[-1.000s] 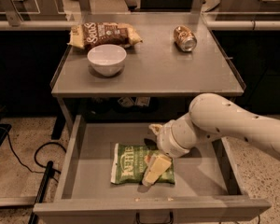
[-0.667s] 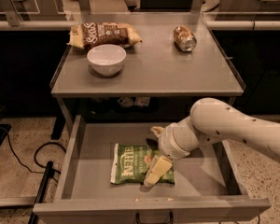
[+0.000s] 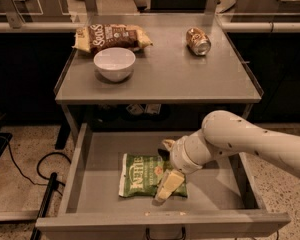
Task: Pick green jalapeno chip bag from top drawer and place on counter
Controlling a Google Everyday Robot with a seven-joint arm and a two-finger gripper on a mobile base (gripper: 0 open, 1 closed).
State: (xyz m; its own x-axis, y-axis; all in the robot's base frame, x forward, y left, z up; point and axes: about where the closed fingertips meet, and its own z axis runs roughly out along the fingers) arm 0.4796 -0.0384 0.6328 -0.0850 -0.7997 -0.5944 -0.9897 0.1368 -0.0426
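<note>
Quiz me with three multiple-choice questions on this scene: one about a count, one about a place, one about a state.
1. How many things lie on the counter?
A) one
B) three
C) five

2. Where is the gripper?
A) above the counter
B) down in the top drawer, over the green jalapeno chip bag
C) low beside the table, near the floor

3. How is the top drawer?
A) pulled out
B) pushed shut
C) taken off and set aside

Answers:
1 B: a brown chip bag, a white bowl and a can sit there.
2 B: its jaws hang open over the bag's right end.
3 A: its whole inside shows in front of the counter.
</note>
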